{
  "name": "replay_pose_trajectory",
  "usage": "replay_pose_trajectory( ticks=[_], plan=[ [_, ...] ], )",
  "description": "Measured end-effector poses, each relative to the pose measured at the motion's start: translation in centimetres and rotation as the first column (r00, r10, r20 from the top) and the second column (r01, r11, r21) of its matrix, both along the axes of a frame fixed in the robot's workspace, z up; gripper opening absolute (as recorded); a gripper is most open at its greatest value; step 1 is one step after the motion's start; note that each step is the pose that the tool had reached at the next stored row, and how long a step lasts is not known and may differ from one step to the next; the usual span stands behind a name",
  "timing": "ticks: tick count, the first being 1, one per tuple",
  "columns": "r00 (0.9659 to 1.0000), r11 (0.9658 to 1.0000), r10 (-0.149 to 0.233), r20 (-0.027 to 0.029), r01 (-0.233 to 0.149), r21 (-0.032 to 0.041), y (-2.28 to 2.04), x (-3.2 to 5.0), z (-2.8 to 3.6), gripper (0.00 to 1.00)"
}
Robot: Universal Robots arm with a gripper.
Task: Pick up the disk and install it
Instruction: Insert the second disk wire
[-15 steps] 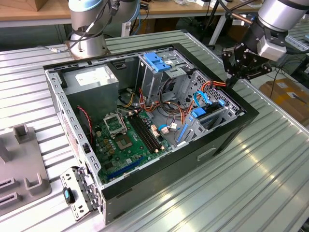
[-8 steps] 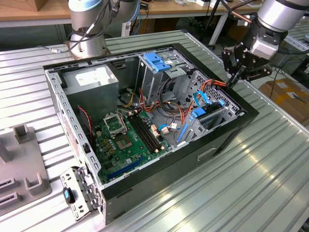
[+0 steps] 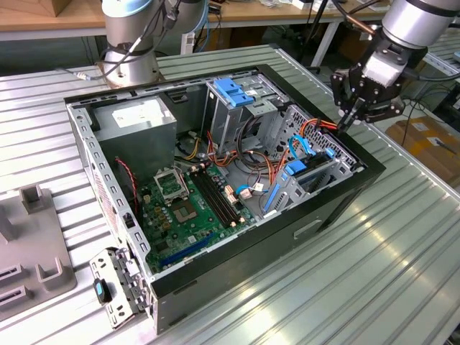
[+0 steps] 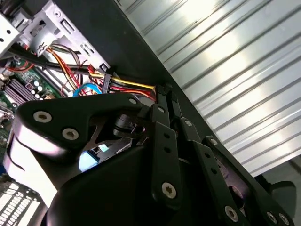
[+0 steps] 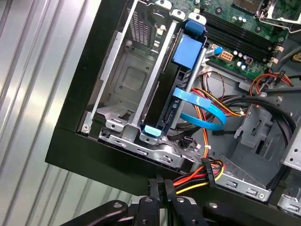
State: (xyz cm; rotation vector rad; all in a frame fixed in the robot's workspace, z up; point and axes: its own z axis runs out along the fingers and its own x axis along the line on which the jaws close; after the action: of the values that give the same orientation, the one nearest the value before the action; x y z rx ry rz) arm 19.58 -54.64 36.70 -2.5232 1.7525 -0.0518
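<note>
My black gripper (image 3: 345, 122) hangs over the front rim of the open black computer case (image 3: 338, 208), at the exterior view's right. Its fingers are nearly closed on something thin in both wrist views (image 4: 164, 92) (image 5: 160, 182). Just below the tips lies a bundle of red, yellow and orange power cables (image 5: 207, 172). Inside the case's drive bay (image 5: 131, 80) a thin dark slab (image 5: 170, 106) stands on edge under a blue bracket (image 5: 188, 47). Its label face is hidden, so I cannot tell whether it is the disk.
A blue flat cable (image 5: 202, 101) loops beside the bay. The case also holds a green motherboard (image 3: 187, 208), a grey power-supply box (image 3: 136, 118) and a metal cage with a blue handle (image 3: 233, 90). A grey fixture (image 3: 29, 244) sits on the ribbed table, and the arm's base (image 3: 129, 57) stands behind the case.
</note>
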Motion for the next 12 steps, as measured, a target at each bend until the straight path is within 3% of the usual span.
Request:
replay_pose_trajectory(
  ticks=[4, 12],
  plan=[
    [0.9976, 0.9976, -0.069, 0.0001, 0.069, 0.0001, 0.00, -0.01, -0.08, 0.16],
    [0.9969, 0.9969, -0.079, 0.0000, 0.079, 0.0004, 0.01, -0.46, -0.10, 0.16]
  ],
)
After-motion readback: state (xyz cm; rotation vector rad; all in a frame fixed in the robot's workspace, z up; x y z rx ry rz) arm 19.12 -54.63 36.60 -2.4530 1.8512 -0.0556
